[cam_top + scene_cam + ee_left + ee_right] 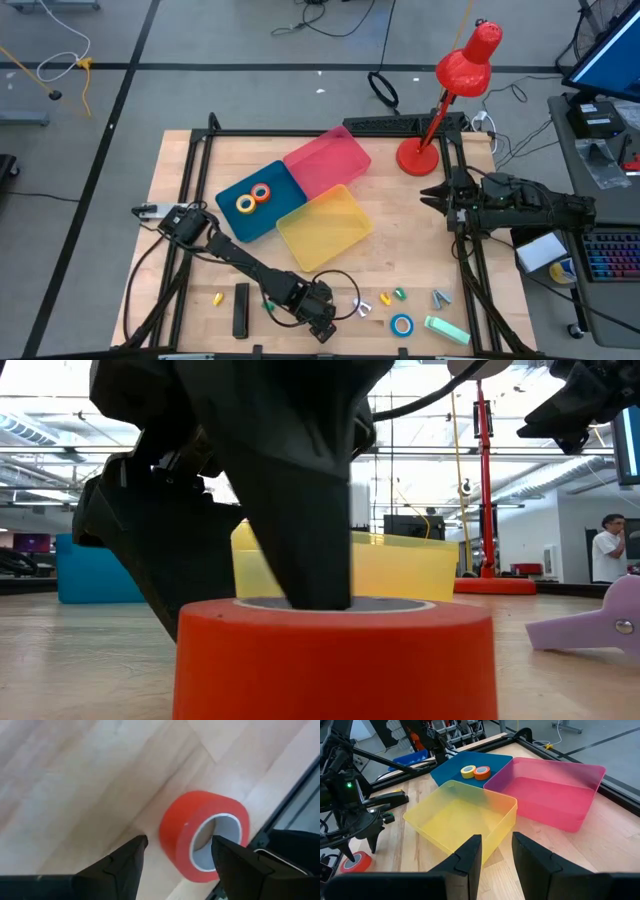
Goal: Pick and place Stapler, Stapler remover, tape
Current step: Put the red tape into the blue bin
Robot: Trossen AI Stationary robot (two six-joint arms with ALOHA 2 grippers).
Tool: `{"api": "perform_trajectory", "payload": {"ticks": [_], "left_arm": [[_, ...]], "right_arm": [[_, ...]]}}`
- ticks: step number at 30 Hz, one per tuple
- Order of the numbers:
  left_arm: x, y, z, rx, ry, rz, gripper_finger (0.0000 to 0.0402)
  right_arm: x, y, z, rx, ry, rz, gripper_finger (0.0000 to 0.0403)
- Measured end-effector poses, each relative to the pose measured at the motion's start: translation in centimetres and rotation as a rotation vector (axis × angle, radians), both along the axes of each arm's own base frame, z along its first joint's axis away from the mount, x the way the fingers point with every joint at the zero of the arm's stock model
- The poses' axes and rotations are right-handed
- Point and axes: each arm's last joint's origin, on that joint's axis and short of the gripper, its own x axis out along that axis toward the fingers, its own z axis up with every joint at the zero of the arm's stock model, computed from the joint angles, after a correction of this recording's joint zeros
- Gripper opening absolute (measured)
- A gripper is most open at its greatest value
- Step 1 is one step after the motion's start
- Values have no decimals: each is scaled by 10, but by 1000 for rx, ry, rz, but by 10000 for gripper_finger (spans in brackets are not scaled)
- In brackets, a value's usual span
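The left gripper (177, 851) hangs low over the red tape (205, 835) at the counter's (180, 190) near edge, jaws apart — one finger inside the roll's pale centre, the other outside its wall. The yellow tape (245, 203) and orange tape (262, 193) lie in the blue tray (232, 222). The right gripper (496, 849) waits at the counter's right side, jaws apart — holding nothing.

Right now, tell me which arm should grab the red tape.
Left. Its gripper is already at the red tape, open fingers astride one wall of the ring. The right gripper waits far off by the lamp base.
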Motion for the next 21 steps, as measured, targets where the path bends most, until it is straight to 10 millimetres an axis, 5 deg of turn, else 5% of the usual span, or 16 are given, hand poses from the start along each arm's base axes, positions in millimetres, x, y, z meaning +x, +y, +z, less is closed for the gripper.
{"api": "perform_trajectory", "payload": {"ticks": [5, 16, 21], "left_arm": [[-4, 4, -1, 33, 41, -6, 196], [-6, 6, -3, 47, 70, 8, 45], [-6, 6, -3, 22, 81, 14, 39]], "right_arm": [[-1, 0, -2, 0, 17, 0, 100], [-1, 0, -2, 0, 24, -1, 100], [-1, 0, -2, 0, 24, -1, 100]]}}
